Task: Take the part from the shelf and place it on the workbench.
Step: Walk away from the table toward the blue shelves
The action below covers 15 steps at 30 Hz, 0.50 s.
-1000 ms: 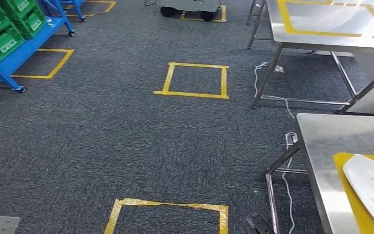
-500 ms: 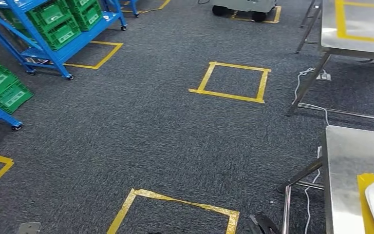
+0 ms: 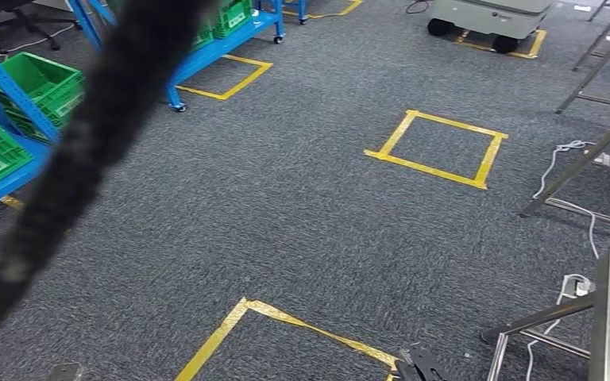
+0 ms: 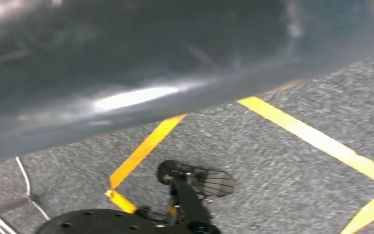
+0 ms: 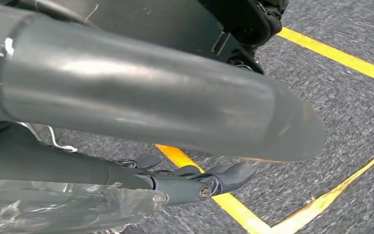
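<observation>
Right hand (image 5: 185, 146) hanging over grey carpet (image 3: 286, 214), thumb and dark fingers loosely extended and apart, holding nothing, left hand a blur, state unclear, blue shelf (image 3: 4, 103) with green crates (image 3: 40, 79) at left

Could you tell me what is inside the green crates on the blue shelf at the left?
The open green crate beside the blue shelf shows bare green walls. Its floor, and the other crates' insides, are hidden by rims, shelf rails and a blurred dark band across the head view.

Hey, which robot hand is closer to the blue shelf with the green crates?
Left, likely. The blue shelf stands off to the robot's left; the left robot hand hangs on that side, the right robot hand on the far side.
</observation>
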Each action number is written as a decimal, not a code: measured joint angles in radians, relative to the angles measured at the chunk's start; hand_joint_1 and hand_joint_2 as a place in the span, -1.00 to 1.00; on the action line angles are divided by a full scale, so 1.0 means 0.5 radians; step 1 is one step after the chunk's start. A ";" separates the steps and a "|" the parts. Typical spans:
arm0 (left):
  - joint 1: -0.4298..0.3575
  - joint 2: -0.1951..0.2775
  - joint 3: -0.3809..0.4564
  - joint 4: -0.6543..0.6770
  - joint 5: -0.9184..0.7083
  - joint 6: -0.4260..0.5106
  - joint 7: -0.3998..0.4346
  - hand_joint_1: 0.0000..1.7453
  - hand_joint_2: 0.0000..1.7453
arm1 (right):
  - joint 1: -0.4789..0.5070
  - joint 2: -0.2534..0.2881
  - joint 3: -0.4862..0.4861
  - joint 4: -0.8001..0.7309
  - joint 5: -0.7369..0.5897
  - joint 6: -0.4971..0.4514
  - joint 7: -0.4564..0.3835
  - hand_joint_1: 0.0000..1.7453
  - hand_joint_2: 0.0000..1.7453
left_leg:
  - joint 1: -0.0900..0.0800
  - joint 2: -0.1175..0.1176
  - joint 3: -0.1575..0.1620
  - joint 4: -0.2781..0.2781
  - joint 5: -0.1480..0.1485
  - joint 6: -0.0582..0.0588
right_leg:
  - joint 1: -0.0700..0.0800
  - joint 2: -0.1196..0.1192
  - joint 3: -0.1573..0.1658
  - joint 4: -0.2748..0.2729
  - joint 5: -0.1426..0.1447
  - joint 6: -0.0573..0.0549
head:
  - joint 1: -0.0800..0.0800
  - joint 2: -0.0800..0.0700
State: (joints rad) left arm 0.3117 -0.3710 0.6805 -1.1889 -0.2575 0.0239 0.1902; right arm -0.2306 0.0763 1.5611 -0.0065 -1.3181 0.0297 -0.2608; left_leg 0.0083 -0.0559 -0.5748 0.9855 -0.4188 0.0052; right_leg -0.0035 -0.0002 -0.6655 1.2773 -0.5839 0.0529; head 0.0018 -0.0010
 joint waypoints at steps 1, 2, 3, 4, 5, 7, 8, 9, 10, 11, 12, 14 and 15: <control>0.000 0.000 0.000 0.009 -0.025 -0.019 -0.008 -1.00 -1.00 | 0.000 0.000 0.000 0.000 0.000 -0.001 0.000 -1.00 -1.00 | 0.003 -0.030 0.002 0.001 0.001 -0.005 | -0.004 0.016 0.052 -0.118 0.075 -0.001 | 0.000 0.000; -0.001 0.000 0.001 0.016 -0.051 -0.037 -0.018 -1.00 -1.00 | 0.000 0.000 0.000 0.000 0.000 -0.001 0.000 -1.00 -1.00 | 0.006 -0.057 0.002 0.002 0.003 -0.013 | -0.011 0.059 0.119 -0.262 0.140 0.000 | 0.000 0.000; -0.003 0.001 0.004 0.021 -0.078 -0.053 -0.031 -1.00 -1.00 | -0.002 0.000 0.000 0.000 0.000 -0.001 -0.002 -1.00 -1.00 | 0.007 -0.083 -0.001 0.006 0.004 -0.023 | -0.017 0.102 0.175 -0.385 0.185 -0.003 | 0.001 0.000; -0.007 0.002 0.009 0.027 -0.106 -0.068 -0.046 -1.00 -1.00 | -0.003 0.000 0.000 0.000 0.000 -0.002 -0.003 -1.00 -1.00 | 0.007 -0.105 -0.007 0.007 0.007 -0.036 | -0.020 0.134 0.214 -0.463 0.206 -0.009 | 0.001 0.000; -0.011 0.002 0.016 0.035 -0.135 -0.081 -0.061 -1.00 -1.00 | -0.003 0.000 0.000 0.000 0.000 -0.002 -0.005 -1.00 -1.00 | 0.006 -0.124 -0.014 0.005 0.013 -0.050 | -0.020 0.150 0.231 -0.492 0.205 -0.018 | 0.000 0.000; -0.015 0.004 0.031 0.051 -0.177 -0.097 -0.080 -1.00 -1.00 | -0.001 0.001 0.001 0.000 0.000 -0.001 -0.011 -1.00 -1.00 | 0.009 -0.153 -0.026 -0.004 0.027 -0.075 | -0.016 0.110 0.235 -0.493 0.212 -0.045 | 0.000 0.000; -0.013 0.005 0.035 0.057 -0.188 -0.099 -0.080 -1.00 -1.00 | -0.001 0.001 0.000 0.000 -0.001 -0.002 -0.014 -1.00 -1.00 | 0.009 -0.129 -0.032 0.002 0.022 -0.085 | -0.016 0.089 0.234 -0.495 0.217 -0.059 | -0.002 0.000; -0.011 0.005 0.036 0.060 -0.193 -0.098 -0.074 -1.00 -1.00 | -0.003 0.001 0.000 0.001 -0.003 -0.002 -0.019 -1.00 -1.00 | 0.006 -0.084 -0.050 0.038 -0.005 -0.093 | -0.017 0.067 0.234 -0.498 0.221 -0.074 | -0.006 0.000; -0.010 0.006 0.034 0.061 -0.195 -0.096 -0.064 -1.00 -1.00 | -0.003 0.001 0.000 0.001 -0.006 -0.002 -0.023 -1.00 -1.00 | 0.003 -0.024 -0.087 0.119 -0.056 -0.098 | -0.017 0.042 0.232 -0.501 0.224 -0.087 | -0.012 0.000; -0.009 0.006 0.029 0.061 -0.194 -0.094 -0.053 -1.00 -1.00 | 0.000 0.000 0.000 0.002 -0.008 -0.002 -0.026 -1.00 -1.00 | -0.001 0.035 -0.144 0.242 -0.127 -0.103 | -0.013 0.015 0.231 -0.501 0.223 -0.097 | -0.017 0.000; -0.010 0.006 0.024 0.061 -0.193 -0.092 -0.045 -1.00 -1.00 | 0.006 0.000 0.000 0.002 -0.009 -0.001 -0.027 -1.00 -1.00 | -0.001 0.064 -0.211 0.387 -0.198 -0.105 | -0.008 -0.015 0.229 -0.501 0.221 -0.104 | -0.021 0.000; -0.007 0.006 0.015 0.061 -0.191 -0.092 -0.037 -1.00 -1.00 | 0.014 0.000 0.000 0.002 -0.009 -0.001 -0.028 -1.00 -1.00 | -0.001 0.081 -0.297 0.577 -0.261 -0.105 | 0.000 -0.079 0.226 -0.501 0.218 -0.109 | -0.020 0.000; -0.002 0.006 0.012 0.061 -0.191 -0.092 -0.035 -1.00 -1.00 | 0.014 0.000 0.000 0.002 -0.009 -0.001 -0.028 -1.00 -1.00 | -0.002 0.085 -0.286 0.567 -0.236 -0.101 | 0.003 -0.107 0.227 -0.501 0.216 -0.110 | -0.021 0.000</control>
State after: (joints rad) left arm 0.3105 -0.3681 0.6867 -1.1585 -0.3532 -0.0219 0.1724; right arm -0.2235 0.0763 1.5612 -0.0057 -1.3226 0.0294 -0.2749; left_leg 0.0073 -0.0135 -0.7178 1.2691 -0.5366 -0.0453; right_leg -0.0021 -0.0539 -0.5522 1.0267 -0.4757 -0.0020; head -0.0085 -0.0011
